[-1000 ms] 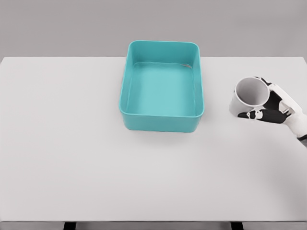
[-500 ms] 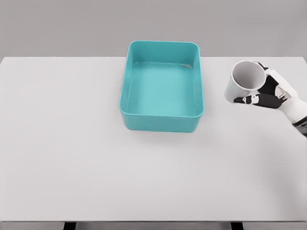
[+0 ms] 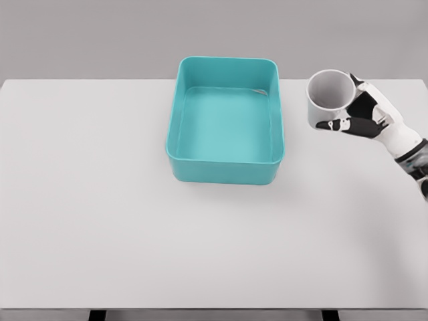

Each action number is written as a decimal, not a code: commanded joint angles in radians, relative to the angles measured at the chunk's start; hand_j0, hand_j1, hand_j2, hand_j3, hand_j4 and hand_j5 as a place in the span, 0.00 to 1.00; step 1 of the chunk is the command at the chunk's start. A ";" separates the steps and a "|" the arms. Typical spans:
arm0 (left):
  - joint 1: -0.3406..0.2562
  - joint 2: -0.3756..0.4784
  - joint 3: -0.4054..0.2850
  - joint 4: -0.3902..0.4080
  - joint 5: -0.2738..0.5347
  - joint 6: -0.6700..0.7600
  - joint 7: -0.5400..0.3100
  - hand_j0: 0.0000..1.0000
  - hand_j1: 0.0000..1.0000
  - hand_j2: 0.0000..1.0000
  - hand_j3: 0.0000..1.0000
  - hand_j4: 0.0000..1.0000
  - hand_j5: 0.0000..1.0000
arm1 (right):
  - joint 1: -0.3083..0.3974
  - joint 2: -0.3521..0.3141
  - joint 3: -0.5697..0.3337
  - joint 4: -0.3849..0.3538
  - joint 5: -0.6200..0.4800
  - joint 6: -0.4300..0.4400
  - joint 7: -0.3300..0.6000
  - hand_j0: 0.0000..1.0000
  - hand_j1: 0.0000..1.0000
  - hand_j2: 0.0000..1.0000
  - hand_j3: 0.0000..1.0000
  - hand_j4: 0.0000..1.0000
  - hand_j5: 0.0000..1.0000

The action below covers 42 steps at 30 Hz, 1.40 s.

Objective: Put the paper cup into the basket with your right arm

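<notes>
The right hand [image 3: 366, 119] has its fingers clamped around the cup [image 3: 327, 98], lifted off the surface [image 3: 100, 200] beside the basket [image 3: 225, 170], probably to clear its rim.

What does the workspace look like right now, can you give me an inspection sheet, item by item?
Surface: white table, flat, no marks seen.
Job's things: teal basket near the table's far middle, holding nothing; white paper cup to its right, outside it, mouth showing to the camera.
Clutter: nothing seen.
Hands: right hand comes in from the right edge with its fingers wrapped round the cup; left hand not in view.
Cables: nothing seen.
Surroundings: plain grey wall behind the table; dark table legs at the bottom edge.
</notes>
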 commanded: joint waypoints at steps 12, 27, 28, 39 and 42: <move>0.000 0.000 0.000 0.000 0.000 0.001 0.000 1.00 1.00 1.00 1.00 1.00 1.00 | -0.052 0.055 0.000 0.035 0.018 0.029 0.000 0.60 0.60 0.60 0.60 0.60 0.60; 0.000 0.000 0.000 0.000 0.000 0.001 0.000 1.00 1.00 1.00 1.00 1.00 1.00 | -0.123 0.130 0.002 0.078 0.078 0.062 0.000 0.60 0.60 0.60 0.60 0.60 0.60; 0.000 0.000 0.000 0.000 0.000 0.001 0.000 1.00 1.00 1.00 1.00 1.00 1.00 | -0.123 0.130 0.002 0.078 0.083 0.062 0.000 0.60 0.60 0.60 0.60 0.60 0.60; 0.000 0.000 0.000 0.000 0.000 -0.001 0.000 1.00 1.00 1.00 1.00 1.00 1.00 | -0.175 0.183 0.000 0.078 0.196 0.105 0.000 0.60 0.60 0.60 0.60 0.60 0.60; 0.000 0.000 0.000 0.000 0.000 0.001 0.000 1.00 1.00 1.00 1.00 1.00 1.00 | -0.181 0.186 0.002 0.078 0.218 0.124 0.000 0.60 0.60 0.60 0.60 0.60 0.60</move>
